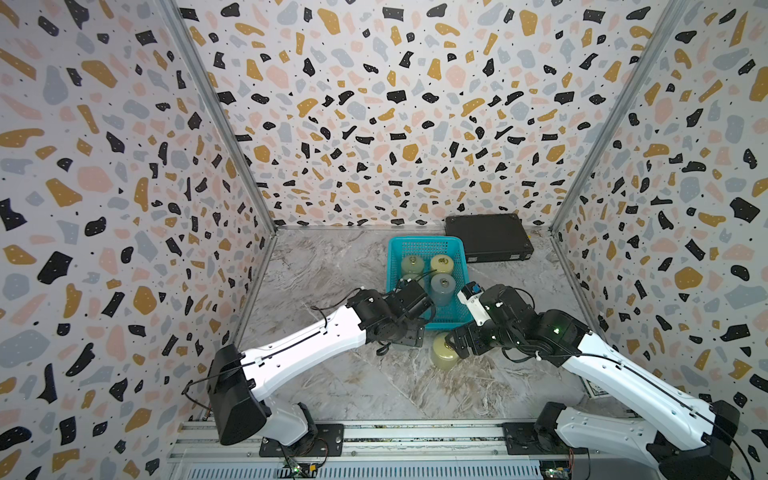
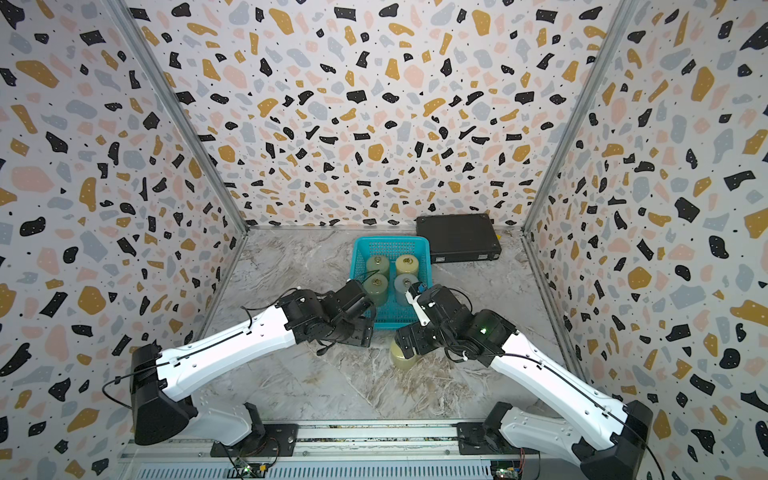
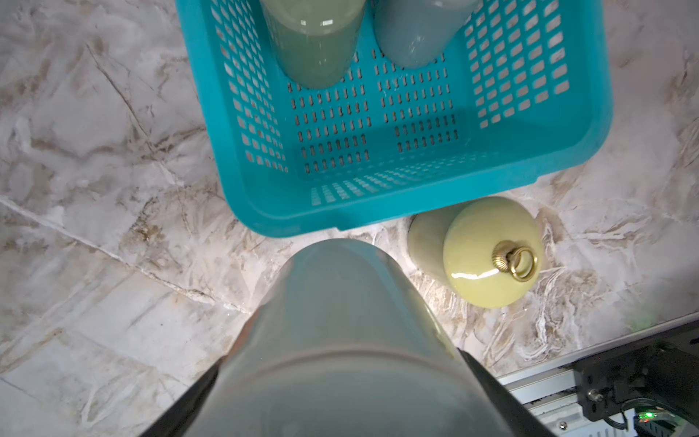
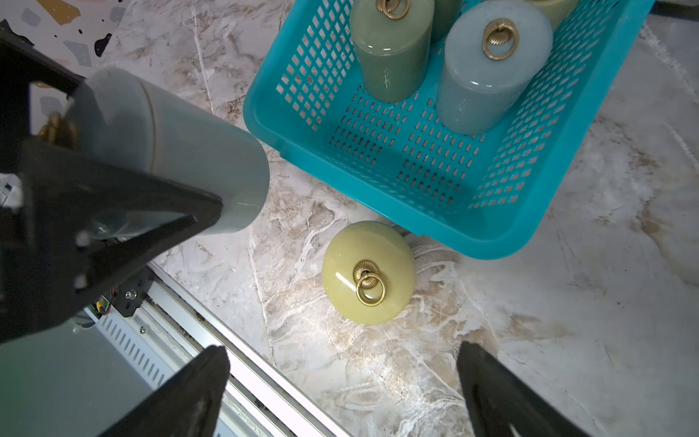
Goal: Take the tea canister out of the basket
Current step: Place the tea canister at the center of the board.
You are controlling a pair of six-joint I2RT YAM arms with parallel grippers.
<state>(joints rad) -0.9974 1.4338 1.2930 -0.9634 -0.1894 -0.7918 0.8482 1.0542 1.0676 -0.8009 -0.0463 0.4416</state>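
Six tea canisters by my count. Four stand upright in a two-by-two block in the far half of the teal mesh basket (image 1: 426, 240): two olive-green ones (image 2: 377, 262), a yellow one (image 2: 406, 262) and a blue-grey one (image 2: 401, 286). One yellow-green canister (image 4: 368, 272) stands on the worktop (image 1: 365, 386) just off the basket's near rim. One grey canister (image 3: 340, 302) is in my left tool (image 3: 340, 382). That tool's jaws are spread fairly wide but clamp the grey canister's body, probably because the brass ring on the lid is too small to pinch. It holds the canister tilted, outside the basket and toward the worktop's near edge. I judge the lift-out done, with only the set-down left. My right tool (image 4: 344, 346) is spread fully and holds nothing. It hangs over the yellow-green canister, which looks like a parked position clear of the left arm. There are two arms and one basket. One flat black case (image 1: 488, 243) sits in the worktop's far right corner, just beside the basket.
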